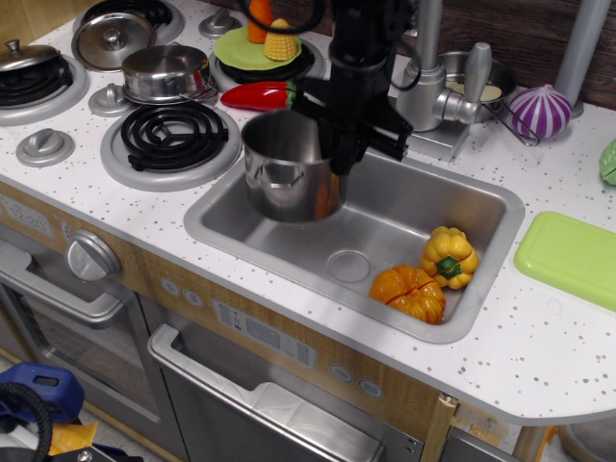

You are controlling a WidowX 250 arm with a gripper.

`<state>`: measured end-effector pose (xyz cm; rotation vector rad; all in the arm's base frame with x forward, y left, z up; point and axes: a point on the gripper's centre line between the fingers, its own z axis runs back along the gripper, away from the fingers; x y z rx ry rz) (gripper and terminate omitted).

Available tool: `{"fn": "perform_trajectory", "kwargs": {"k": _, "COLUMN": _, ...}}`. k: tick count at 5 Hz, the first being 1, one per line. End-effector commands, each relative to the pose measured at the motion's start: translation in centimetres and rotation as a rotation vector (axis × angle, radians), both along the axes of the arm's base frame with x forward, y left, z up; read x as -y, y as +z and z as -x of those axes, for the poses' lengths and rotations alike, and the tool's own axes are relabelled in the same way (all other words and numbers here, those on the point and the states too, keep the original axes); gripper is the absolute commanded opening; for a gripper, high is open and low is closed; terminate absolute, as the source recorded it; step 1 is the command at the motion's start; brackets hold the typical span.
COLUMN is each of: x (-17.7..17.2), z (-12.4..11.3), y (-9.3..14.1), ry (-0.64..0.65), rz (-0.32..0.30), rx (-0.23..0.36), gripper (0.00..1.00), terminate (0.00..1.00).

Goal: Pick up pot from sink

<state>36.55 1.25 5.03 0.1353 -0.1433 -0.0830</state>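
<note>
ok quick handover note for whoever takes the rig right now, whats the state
Gripper: shut on the pot's rim.
Pot: held upright in the air, above the left part of the sink, clear of its floor.
Sink: holds only the yellow pepper and orange pepper, at the right end.
Done: pot grasped and raised.
Left: probably nothing but holding it steady.
</note>
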Motion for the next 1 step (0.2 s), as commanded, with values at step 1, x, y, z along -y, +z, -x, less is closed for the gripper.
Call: {"fn": "perform_trajectory", "kwargs": {"k": 1, "x": 0.15, "z": -0.65, "y": 5.13, "ry": -0.036, "rz": -0.025, "rx": 0.113, "gripper": 0.0, "terminate": 1.0}}
